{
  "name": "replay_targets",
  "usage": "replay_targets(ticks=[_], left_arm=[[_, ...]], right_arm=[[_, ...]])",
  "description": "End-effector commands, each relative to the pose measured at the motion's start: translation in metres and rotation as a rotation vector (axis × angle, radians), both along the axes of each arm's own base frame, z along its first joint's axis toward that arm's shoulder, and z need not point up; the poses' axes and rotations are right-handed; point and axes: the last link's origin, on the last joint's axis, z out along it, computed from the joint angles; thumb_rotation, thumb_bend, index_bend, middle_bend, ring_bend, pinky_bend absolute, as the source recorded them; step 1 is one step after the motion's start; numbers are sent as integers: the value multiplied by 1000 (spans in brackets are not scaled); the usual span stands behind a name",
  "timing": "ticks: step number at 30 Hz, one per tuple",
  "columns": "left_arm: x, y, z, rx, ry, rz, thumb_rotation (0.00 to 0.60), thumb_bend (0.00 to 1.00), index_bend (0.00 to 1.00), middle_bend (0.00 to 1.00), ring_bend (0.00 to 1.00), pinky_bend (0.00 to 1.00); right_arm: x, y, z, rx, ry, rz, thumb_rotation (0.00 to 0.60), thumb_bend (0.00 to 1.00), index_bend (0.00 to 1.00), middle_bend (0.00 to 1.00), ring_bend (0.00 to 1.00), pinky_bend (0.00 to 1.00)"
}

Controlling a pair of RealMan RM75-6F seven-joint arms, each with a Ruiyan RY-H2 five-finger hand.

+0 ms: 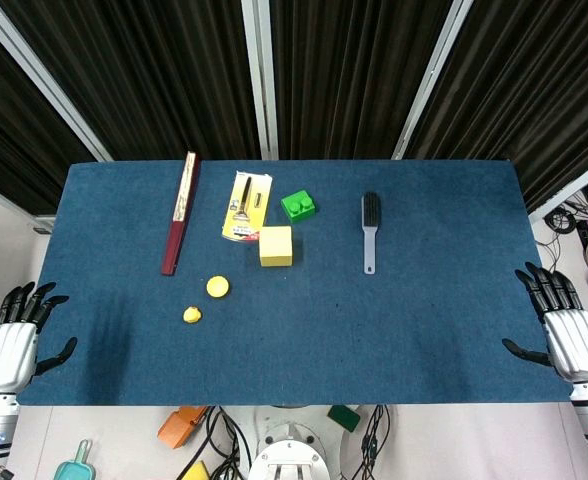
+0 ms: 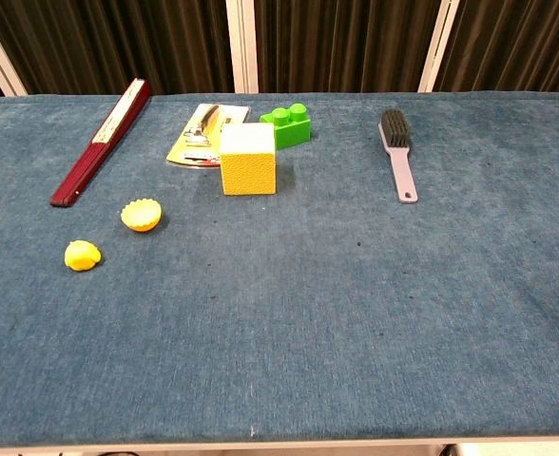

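left hand (image 1: pixel 9 340) off table's near-left edge, fingers spread, holding nothing. nearest thing: dark red folded fan, right of it and farther; two small yellow pieces (image 1: pixel 217 286) beyond. right hand (image 1: pixel 566 330) at near-right edge, fingers apart, empty; brush (image 1: pixel 370 230) far-left, long axis near-far. hands absent from chest view.

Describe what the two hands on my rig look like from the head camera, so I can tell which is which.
Both look alike: the left hand and right hand each have a silver-white ribbed back plate and black fingers. Each sits on a pale grey-white wrist section. A small round blue mark is visible on each wrist section. The chest view shows neither hand.
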Motion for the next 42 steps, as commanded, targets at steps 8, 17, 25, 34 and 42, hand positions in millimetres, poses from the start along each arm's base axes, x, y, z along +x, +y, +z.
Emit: replay_targets(ticks=[8,17,25,34,42], left_arm=[[12,14,-5,-15,-16,-39,600,277,241,117,36,0],[72,68,-63,-222,-50,-254,600,277,266,117,35,0],[88,94,-115,-378,35,-255,600,264,275,110,19,0],[86,98,-143,-416,78,-210,600,245,309,73,0,0],[77,101,-152,-428,85,-170,600,274,361,73,0,0]], right_arm=[[3,-4,1,-6,6,13,600,224,0,0,0,0],[1,0,8,-41,5,20,600,224,0,0,0,0],[-6,3,9,-52,9,-7,600,224,0,0,0,0],[-10,3,9,-57,10,-23,600,224,0,0,0,0],[-11,1,7,-51,10,-26,600,224,0,0,0,0]])
